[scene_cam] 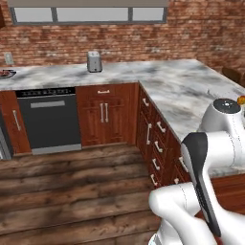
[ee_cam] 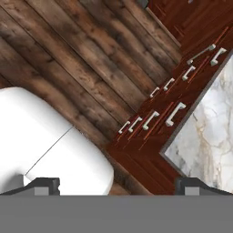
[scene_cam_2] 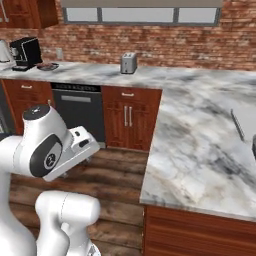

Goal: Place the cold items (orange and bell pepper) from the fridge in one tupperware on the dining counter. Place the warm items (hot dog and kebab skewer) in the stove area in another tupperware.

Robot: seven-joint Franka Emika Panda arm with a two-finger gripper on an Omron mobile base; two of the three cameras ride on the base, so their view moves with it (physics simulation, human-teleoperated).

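Observation:
My gripper [ee_cam: 119, 185] is open, its two dark fingertips [ee_cam: 45, 184] set wide apart with nothing between them. It points down at the wooden floor [ee_cam: 68, 54] beside the drawer fronts [ee_cam: 154, 118] and a corner of the marble counter [ee_cam: 209, 132]. A small orange round thing [scene_cam: 241, 100] peeks out behind my arm at the counter's right edge; it may be the orange. A thin dark-edged thing [scene_cam_2: 238, 125] lies on the counter at the right; I cannot tell what it is. The bell pepper is out of view; the hot dog and kebab skewer may be on the plate at the far left.
An L-shaped marble counter [scene_cam: 182, 86] runs along the brick wall and toward me. A toaster [scene_cam: 94, 61] stands on it, with a dishwasher [scene_cam: 48, 119] below. A coffee machine [scene_cam_2: 25, 52] and a plate [scene_cam_2: 47, 66] sit at the far left. Open wooden floor [scene_cam: 72, 191] lies ahead.

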